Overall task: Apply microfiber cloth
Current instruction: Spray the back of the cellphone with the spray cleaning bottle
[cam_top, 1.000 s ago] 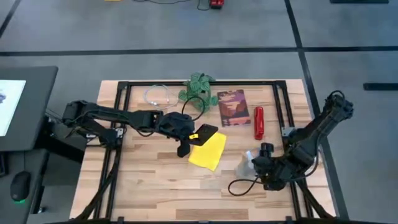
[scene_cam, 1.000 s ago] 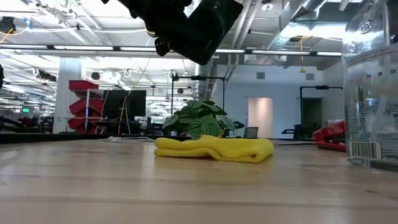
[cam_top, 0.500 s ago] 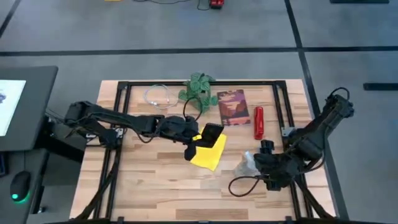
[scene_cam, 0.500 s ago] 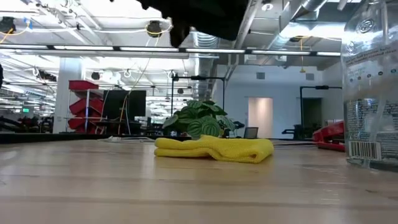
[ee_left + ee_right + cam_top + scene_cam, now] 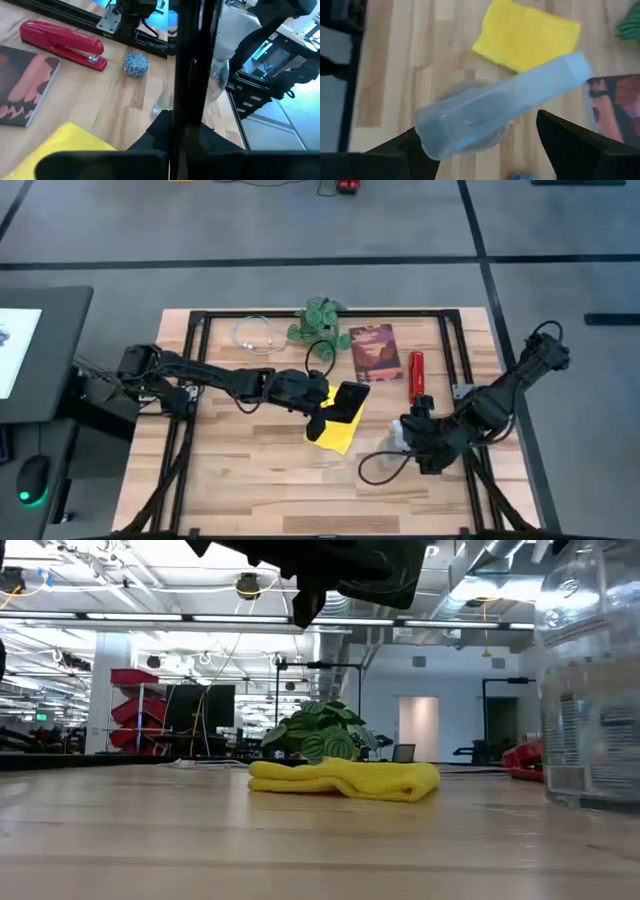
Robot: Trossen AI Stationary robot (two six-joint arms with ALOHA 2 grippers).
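Observation:
The yellow microfiber cloth (image 5: 336,432) lies flat near the table's middle, bunched low in the low view (image 5: 345,780). My left gripper (image 5: 326,412) hovers over the cloth's far part, shut on a black smartphone (image 5: 351,400), which the left wrist view shows edge-on (image 5: 187,75). My right gripper (image 5: 408,438) is to the cloth's right, open around a clear plastic bottle (image 5: 500,110) that rises at the low view's right edge (image 5: 590,680). My left gripper pinches the smartphone between its two fingers near the end closest to the arm (image 5: 184,131), one finger on each flat face. It comes from the table's left. The phone sticks out beyond the fingers, tilted and lifted clear above the cloth. My right gripper has the bottle's body (image 5: 470,125) between its two fingers (image 5: 570,145), reaching in roughly level from the table's right. The bottle stands upright in the low view; I cannot tell whether its base rests on the table.
Along the far edge sit a potted plant (image 5: 318,320), a dark red booklet (image 5: 374,352), a red stapler (image 5: 417,376) and a coiled cable (image 5: 255,335). A small blue ball (image 5: 136,64) lies near the stapler. A black cable (image 5: 375,470) loops at near right.
My left gripper has carried the smartphone toward the table's right edge, from the cloth's left corner to above its far part, turning the phone on the way. My right gripper has shifted a little toward the table's left with the bottle. The cloth has stayed put.

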